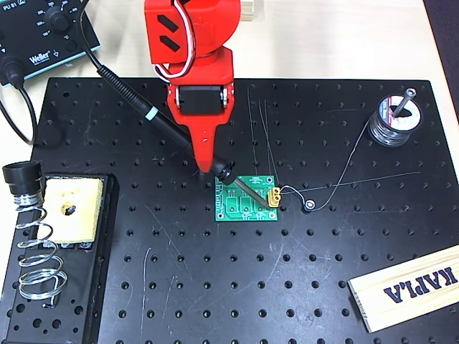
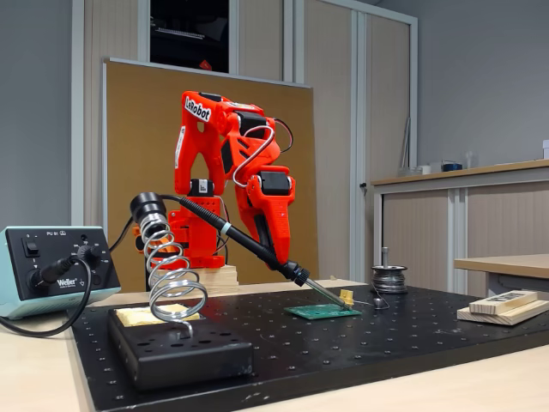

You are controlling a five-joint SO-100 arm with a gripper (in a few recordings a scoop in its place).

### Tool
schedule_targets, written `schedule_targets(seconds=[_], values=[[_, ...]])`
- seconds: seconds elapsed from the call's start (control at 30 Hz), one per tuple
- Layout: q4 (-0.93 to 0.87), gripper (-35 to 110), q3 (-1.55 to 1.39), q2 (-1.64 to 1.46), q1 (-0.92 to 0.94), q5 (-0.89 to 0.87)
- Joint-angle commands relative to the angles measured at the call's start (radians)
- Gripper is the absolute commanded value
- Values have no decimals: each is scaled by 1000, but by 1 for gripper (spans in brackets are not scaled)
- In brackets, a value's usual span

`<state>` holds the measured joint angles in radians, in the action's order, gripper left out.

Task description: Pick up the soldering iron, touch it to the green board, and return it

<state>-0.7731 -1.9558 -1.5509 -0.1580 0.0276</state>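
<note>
Gripper (image 1: 209, 166) pinching the soldering iron (image 1: 172, 129), tip down on the green board (image 1: 247, 198).

Red arm (image 2: 232, 163) reaches down over the black perforated plate (image 1: 287, 287), its fingers pressed against the iron's black handle just above the metal tip. In the overhead view the tip crosses the board and ends at the yellow connector (image 1: 274, 196) on the board's right edge; in the fixed view the iron slopes down to the right. The coil-spring stand (image 1: 36, 244) sits at the plate's left edge with a yellow sponge (image 1: 70, 209) beside it. A solder spool (image 1: 395, 120) and a wooden block (image 1: 409, 287) lie to the right.
</note>
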Motion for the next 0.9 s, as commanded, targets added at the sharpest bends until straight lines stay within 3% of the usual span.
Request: schedule_targets(seconds=[0.0, 0.87], values=[[-8, 0, -15, -38, -5, 21], [-6, 0, -5, -44, 18, 46]])
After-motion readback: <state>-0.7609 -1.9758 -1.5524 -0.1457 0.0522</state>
